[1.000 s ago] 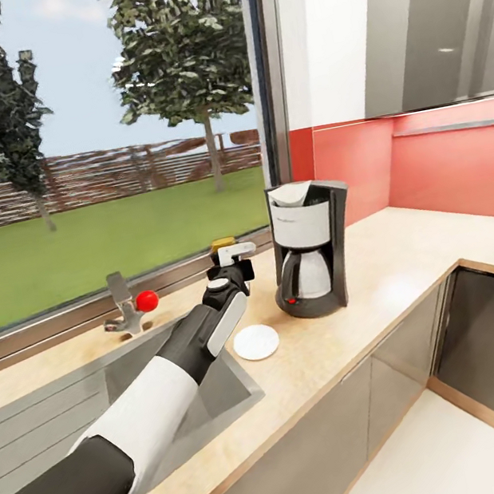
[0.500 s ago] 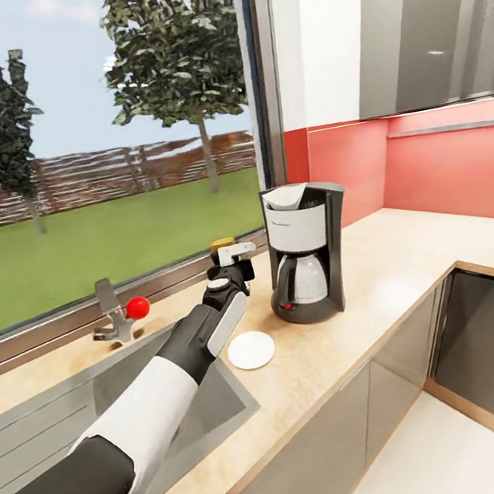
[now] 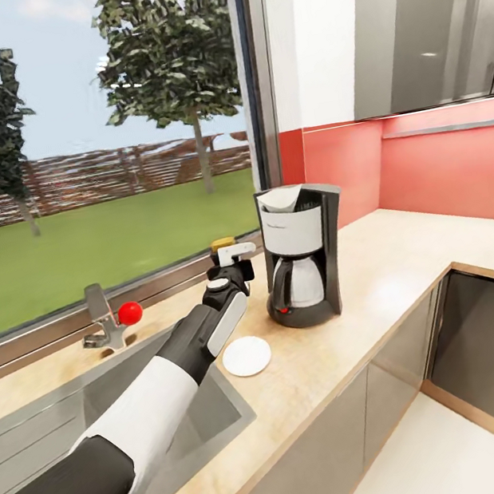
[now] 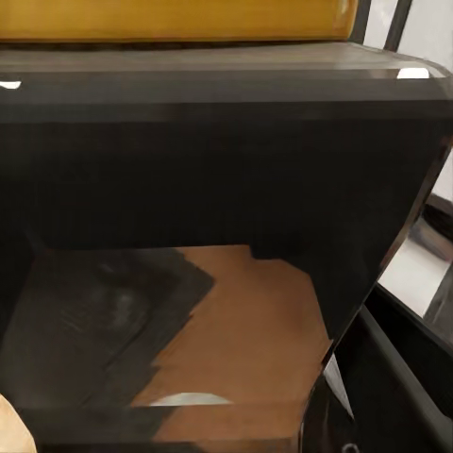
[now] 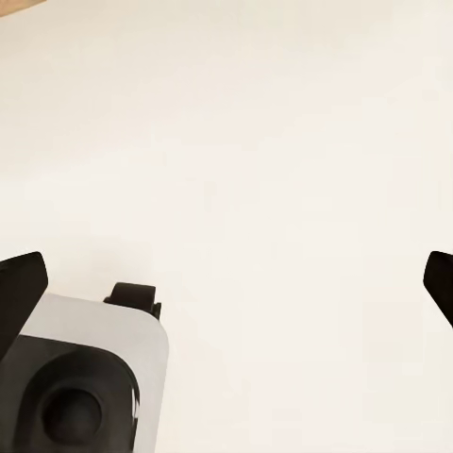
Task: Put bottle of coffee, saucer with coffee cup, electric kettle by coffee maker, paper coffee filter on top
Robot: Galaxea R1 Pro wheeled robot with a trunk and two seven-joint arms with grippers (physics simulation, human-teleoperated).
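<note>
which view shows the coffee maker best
The head view: the coffee maker stands whole on the countertop, carafe inside, right of the white saucer. The left wrist view shows dark close-up surfaces I cannot identify; the right wrist view looks at pale floor.

Spread right claw (image 5: 226,278) over pale floor (image 5: 264,142)

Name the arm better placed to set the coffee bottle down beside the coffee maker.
Left. Its gripper is already stretched over the countertop, carrying the yellow-lidded bottle just beside the coffee maker. The right gripper's fingertips hang spread over pale floor.
</note>
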